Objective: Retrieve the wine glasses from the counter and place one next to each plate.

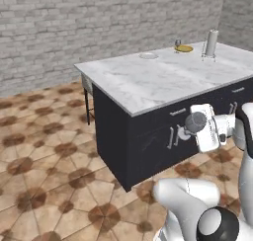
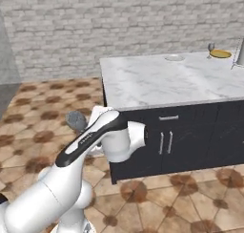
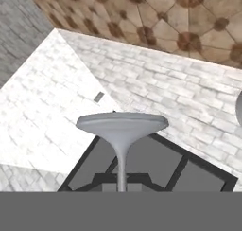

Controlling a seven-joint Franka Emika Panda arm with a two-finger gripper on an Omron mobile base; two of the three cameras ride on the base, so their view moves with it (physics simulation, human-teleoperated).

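Gripper [image 1: 184, 134] in the left base view sits low before the island's dark cabinets, clenched on 1 wine glass; far beyond and above it, a second glass [image 1: 178, 43] stands just beside the yellow plate [image 1: 184, 49], with the white plate [image 1: 147, 55] nearby. Right base view: held glass [image 2: 75, 121] beside the hand. Hand view: its foot [image 3: 122, 122] and stem rise from the fingertips

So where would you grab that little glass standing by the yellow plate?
Probably by the thin stem, with the jaws coming in level from the side away from the yellow plate. The glass stands upright, its bowl is rounded, and the plate crowds its other side.
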